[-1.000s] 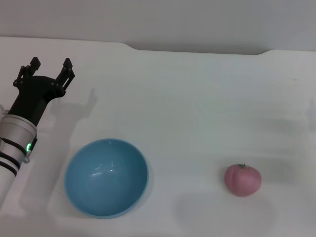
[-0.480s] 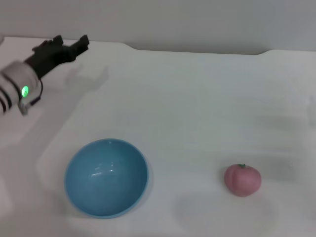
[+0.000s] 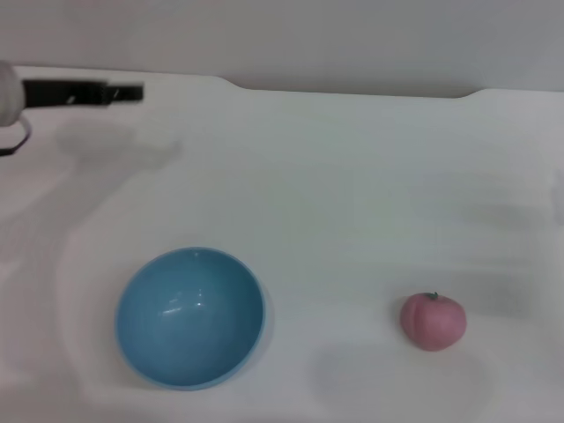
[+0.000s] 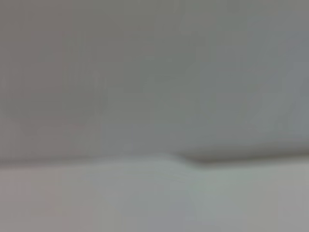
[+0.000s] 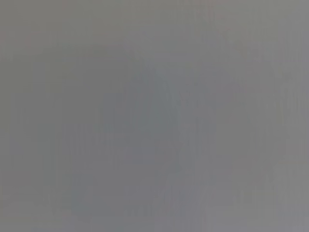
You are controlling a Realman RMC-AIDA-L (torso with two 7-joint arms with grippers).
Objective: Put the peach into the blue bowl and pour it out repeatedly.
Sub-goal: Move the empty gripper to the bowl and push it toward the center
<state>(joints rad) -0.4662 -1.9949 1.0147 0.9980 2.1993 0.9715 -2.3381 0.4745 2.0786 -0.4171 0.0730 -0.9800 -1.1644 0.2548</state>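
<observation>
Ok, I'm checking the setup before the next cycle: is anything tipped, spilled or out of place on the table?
Nothing stands out. The blue bowl sits upright and empty on the white table, and the peach rests apart from it on the robot's right side, stem up. The left gripper is raised at the far left edge, touching nothing. The right gripper is out of view.

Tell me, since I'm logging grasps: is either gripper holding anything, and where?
Nothing is held: the peach lies alone on the table, the left gripper far off.

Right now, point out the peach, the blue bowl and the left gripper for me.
peach (image 3: 433,322): head view, middle of its pink body.
blue bowl (image 3: 190,315): head view, inner floor of the bowl.
left gripper (image 3: 130,92): head view, dark finger ends at the table's far left edge.
</observation>
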